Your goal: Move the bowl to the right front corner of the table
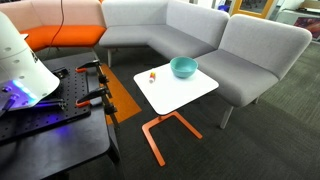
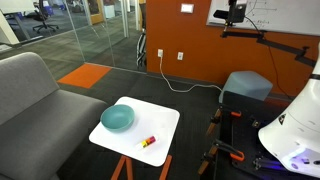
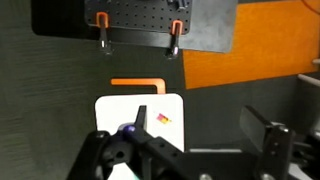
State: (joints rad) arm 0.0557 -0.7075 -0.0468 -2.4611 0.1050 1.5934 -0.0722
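The teal bowl (image 1: pixel 183 68) sits on the white table (image 1: pixel 175 92) at the corner nearest the grey sofa; it also shows in an exterior view (image 2: pixel 117 119) on the table (image 2: pixel 160 122). A tiny orange-and-white object (image 1: pixel 152 75) lies near another edge of the top. In the wrist view my gripper (image 3: pixel 200 125) is open and empty, high above the floor beside the table (image 3: pixel 120 108). The small object (image 3: pixel 163 118) shows there; the bowl is mostly hidden from that view.
A grey sofa (image 1: pixel 200 35) wraps round the far sides of the table. The black workbench (image 1: pixel 50 120) with orange clamps (image 3: pixel 101 20) stands by my base. The table's orange tube frame (image 1: pixel 160 135) rests on dark carpet.
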